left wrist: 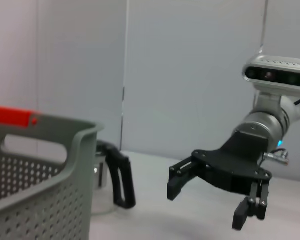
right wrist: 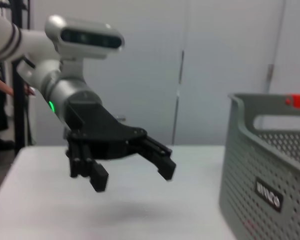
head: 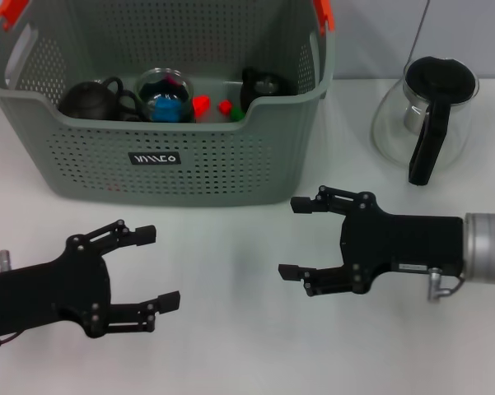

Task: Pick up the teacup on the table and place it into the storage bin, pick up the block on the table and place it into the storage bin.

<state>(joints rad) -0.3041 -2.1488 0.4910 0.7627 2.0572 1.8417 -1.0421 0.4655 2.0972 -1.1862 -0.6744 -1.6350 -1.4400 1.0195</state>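
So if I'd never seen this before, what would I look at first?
Probably the big grey-green storage bin at the back of the white table, with dark teapots, a glass cup and small red blocks inside. Next, the two black claws in front of it, both open and empty: the left gripper and the right gripper. A glass jug stands to the bin's right.

Perforated matt plastic storage bin (head: 161, 152), clear glossy glass jug (head: 424, 119), smooth white table (head: 247, 346)
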